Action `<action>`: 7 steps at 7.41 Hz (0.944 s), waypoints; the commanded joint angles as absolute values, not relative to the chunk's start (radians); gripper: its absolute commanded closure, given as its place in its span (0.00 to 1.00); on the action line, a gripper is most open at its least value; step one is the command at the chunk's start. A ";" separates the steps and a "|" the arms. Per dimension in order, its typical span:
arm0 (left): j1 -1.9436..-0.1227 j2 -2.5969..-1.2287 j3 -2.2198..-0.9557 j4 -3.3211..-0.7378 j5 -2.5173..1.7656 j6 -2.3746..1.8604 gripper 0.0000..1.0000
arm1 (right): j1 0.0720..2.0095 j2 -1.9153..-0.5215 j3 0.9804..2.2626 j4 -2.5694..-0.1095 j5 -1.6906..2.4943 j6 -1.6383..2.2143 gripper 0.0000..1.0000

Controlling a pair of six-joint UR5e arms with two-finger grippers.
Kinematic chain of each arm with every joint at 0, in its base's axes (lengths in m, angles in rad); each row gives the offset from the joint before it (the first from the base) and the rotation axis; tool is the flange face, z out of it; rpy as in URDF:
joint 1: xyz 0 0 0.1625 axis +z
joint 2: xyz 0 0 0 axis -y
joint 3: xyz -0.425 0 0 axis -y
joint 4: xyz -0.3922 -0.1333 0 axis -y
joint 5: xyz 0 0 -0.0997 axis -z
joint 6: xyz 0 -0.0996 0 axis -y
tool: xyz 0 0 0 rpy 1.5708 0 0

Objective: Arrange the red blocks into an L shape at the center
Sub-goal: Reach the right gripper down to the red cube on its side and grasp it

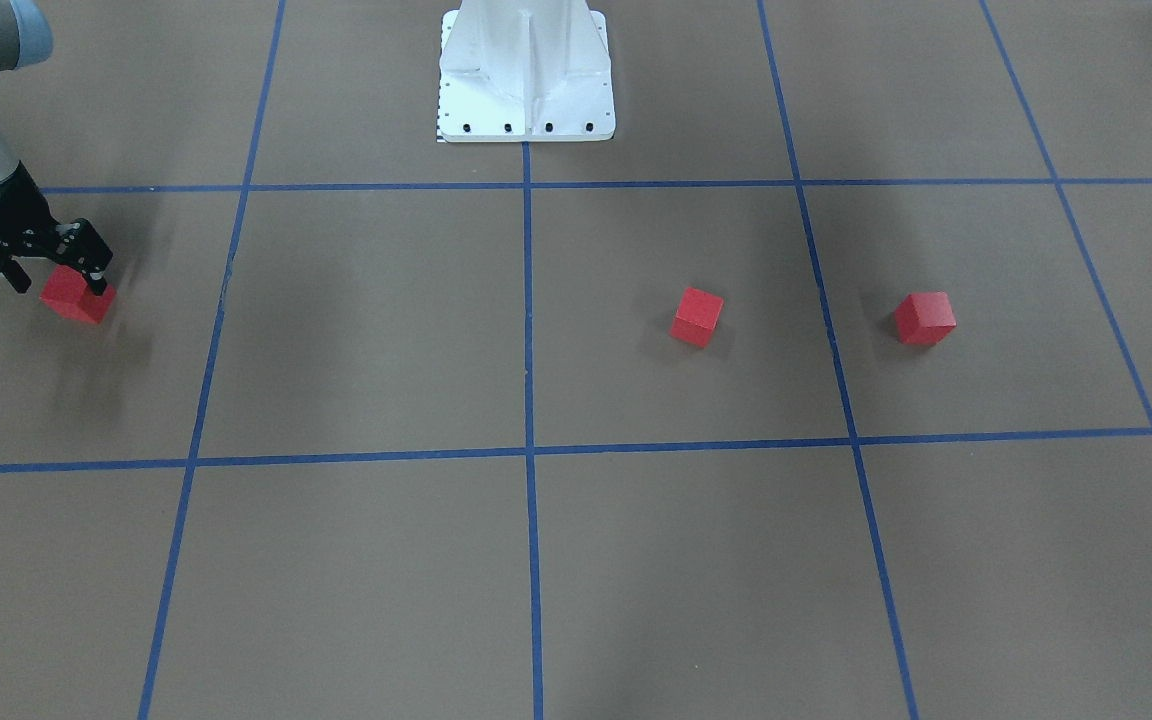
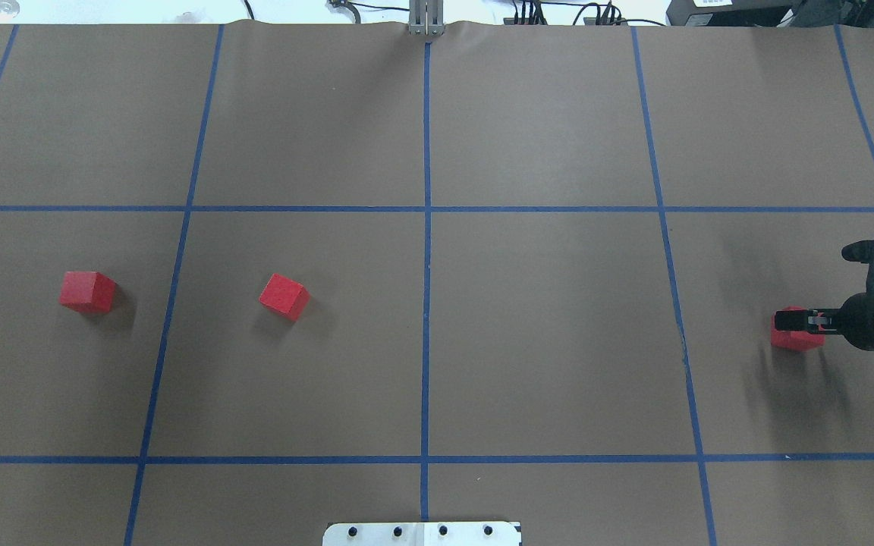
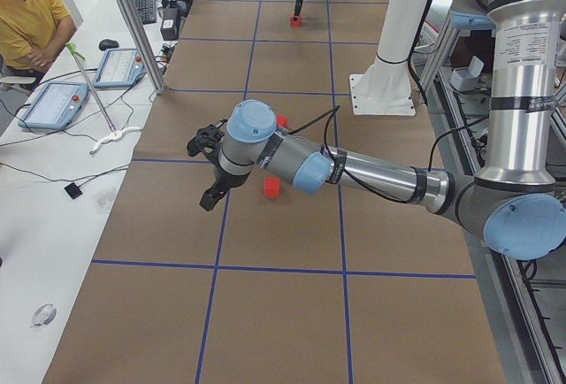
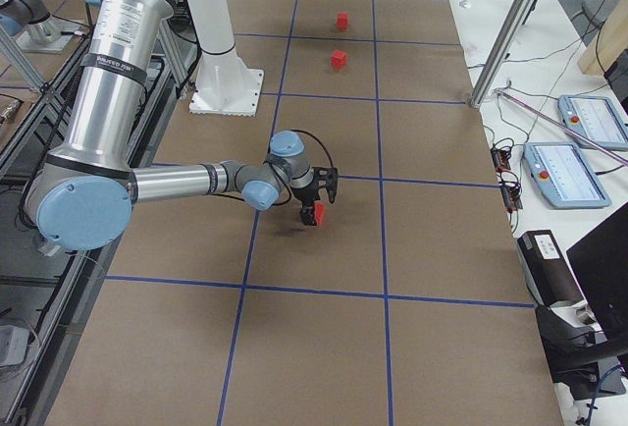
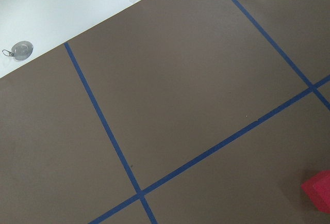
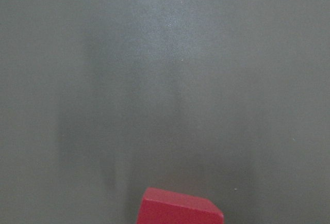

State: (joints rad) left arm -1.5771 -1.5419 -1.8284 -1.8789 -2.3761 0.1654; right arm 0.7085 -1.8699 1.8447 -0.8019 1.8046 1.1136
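on table (image 2: pixel 543 341): 3 red blocks (image 2: pixel 284 296); r gripper (image 1: pixel 58 278) open around 1; l gripper (image 3: pixel 202 174) unclear.

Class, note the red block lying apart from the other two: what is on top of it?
The right gripper sits over that red block, covering part of its top. It does not clamp the block yet.

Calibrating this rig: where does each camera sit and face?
Front-facing: across the table, facing the base; right gripper at view's left.
Overhead: behind the robot, looking forward; same gripper at right.
Exterior left: robot's left table end; left gripper near.
Exterior right: opposite end; right arm near.
Left wrist: down on table; no body.
Right wrist: down on a red block; no body.
Front-facing and overhead share all three red blocks.
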 commanded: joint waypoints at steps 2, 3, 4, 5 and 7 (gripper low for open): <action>-1.577 -1.542 -1.829 -1.879 -2.376 0.166 0.00 | 0.683 -1.867 1.841 -0.805 1.801 1.118 0.55; -1.577 -1.542 -1.829 -1.879 -2.376 0.166 0.00 | 0.675 -1.868 1.841 -0.808 1.801 1.115 0.93; -1.577 -1.542 -1.829 -1.879 -2.376 0.166 0.00 | 0.670 -1.862 1.861 -0.808 1.799 1.097 1.00; -1.577 -1.542 -1.827 -1.879 -2.376 0.166 0.00 | 0.664 -1.809 1.885 -0.807 1.801 1.054 1.00; -1.577 -1.542 -1.822 -1.879 -2.376 0.166 0.00 | 0.670 -1.607 1.858 -0.795 1.790 1.045 1.00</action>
